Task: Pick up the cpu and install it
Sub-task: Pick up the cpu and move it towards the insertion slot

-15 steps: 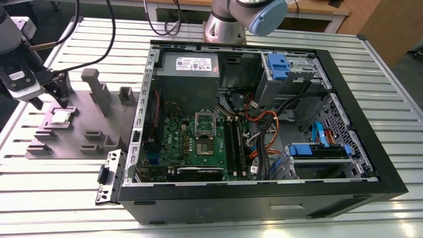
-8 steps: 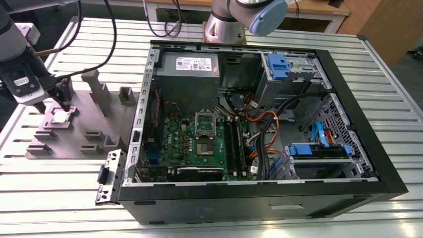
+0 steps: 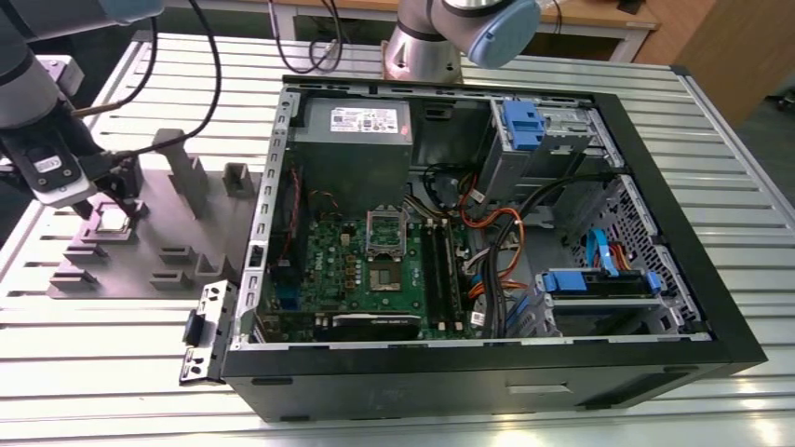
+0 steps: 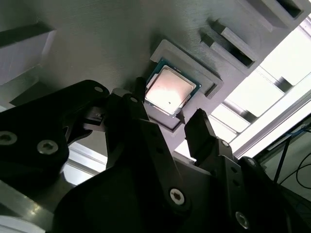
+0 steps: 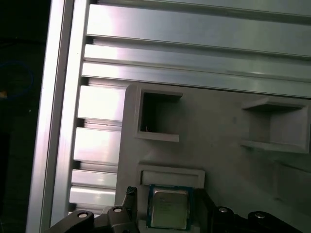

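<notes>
My gripper (image 4: 164, 108) is at the exterior view's left, low over the grey tray (image 3: 162, 270). Its jaws stand apart, one of the fingers (image 4: 199, 131) on each side of the cpu (image 4: 170, 91). I cannot tell whether either finger touches the chip.

The cpu lies flat in a raised square pocket of the tray, metal top upward; both wrist views show it seated inside the pocket's rim. The tray rests on the slatted aluminium table (image 3: 100, 372), just beside the computer case (image 3: 733, 345).

The case lies open. It holds the green motherboard (image 3: 372, 270), with a metal socket frame (image 3: 385, 231) near its middle. It also holds a grey power supply (image 3: 354, 121), blue-latched drive bays (image 3: 597, 281) and orange cables (image 3: 491, 233).
</notes>
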